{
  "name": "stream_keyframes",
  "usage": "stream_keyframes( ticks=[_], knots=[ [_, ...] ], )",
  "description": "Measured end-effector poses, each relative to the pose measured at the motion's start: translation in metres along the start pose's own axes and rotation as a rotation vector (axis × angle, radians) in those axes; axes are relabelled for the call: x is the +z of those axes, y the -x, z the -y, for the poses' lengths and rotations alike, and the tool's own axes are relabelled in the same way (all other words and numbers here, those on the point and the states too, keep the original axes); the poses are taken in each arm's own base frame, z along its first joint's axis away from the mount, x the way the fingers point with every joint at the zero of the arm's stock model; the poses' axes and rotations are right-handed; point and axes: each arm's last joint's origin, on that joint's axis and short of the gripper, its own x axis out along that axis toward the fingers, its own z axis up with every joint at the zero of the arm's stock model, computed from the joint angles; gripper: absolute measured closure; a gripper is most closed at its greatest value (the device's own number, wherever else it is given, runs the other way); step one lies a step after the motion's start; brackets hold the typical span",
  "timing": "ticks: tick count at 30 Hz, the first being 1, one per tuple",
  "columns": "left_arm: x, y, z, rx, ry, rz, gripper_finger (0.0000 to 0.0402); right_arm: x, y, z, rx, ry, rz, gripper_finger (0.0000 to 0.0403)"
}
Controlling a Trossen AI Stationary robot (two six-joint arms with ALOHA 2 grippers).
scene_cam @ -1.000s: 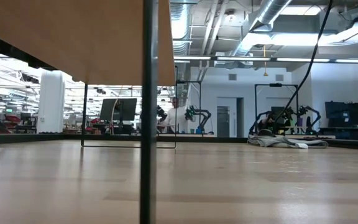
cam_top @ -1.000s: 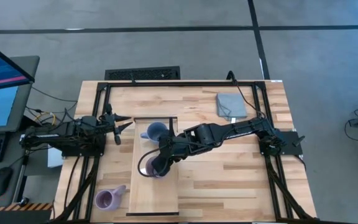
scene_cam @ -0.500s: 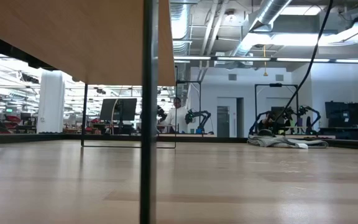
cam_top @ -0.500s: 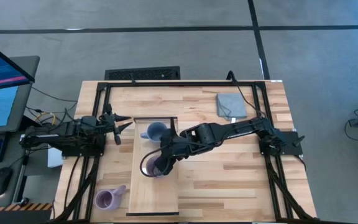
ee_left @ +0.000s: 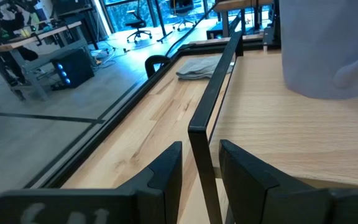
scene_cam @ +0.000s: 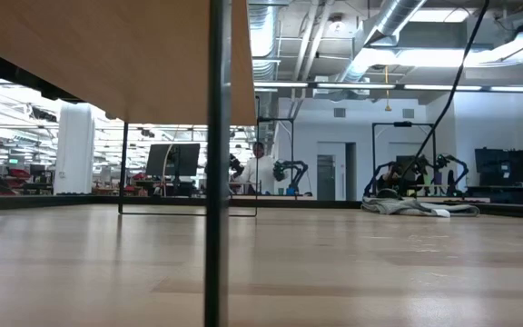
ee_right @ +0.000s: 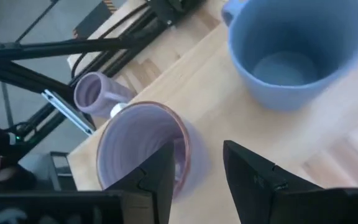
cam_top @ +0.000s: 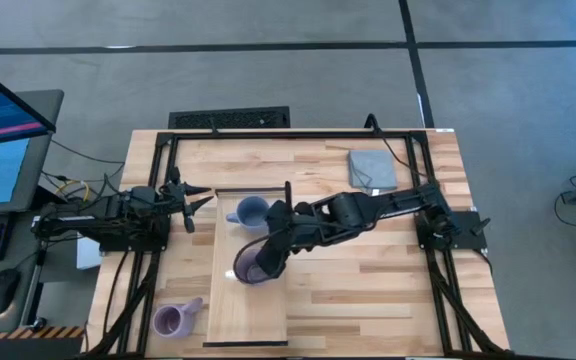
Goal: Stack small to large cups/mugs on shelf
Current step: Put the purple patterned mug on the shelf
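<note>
Step in hand: purple mug (cam_top: 249, 267) set mid-shelf (cam_top: 230, 330), right gripper (cam_top: 268, 258) over its rim. Right fingers (ee_right: 160, 177) parted, straddling mug wall; whether gripping or released, cannot tell.

Blue-grey mug (cam_top: 251, 211) near shelf far end. Small lavender mug (cam_top: 171, 320) on surface, near left corner, off shelf.

Next: likely seat mug, fetch another.

Left gripper (cam_top: 190, 203) waits at shelf far-left corner, fingers (ee_left: 166, 171) apart, empty.
</note>
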Motion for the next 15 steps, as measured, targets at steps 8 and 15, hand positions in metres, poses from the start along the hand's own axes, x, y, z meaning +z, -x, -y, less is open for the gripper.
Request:
stream_keyframes(
  ticks=[8, 15],
  knots=[
    [0.000, 0.000, 0.000, -0.001, -0.002, -0.005, 0.0303, -0.030, 0.004, -0.002, -0.058, 0.032, -0.208, 0.0247],
    [-0.002, 0.000, 0.000, -0.002, 0.018, -0.016, 0.0303, -0.054, 0.012, -0.022, -0.007, 0.090, -0.244, 0.0247]
  ],
)
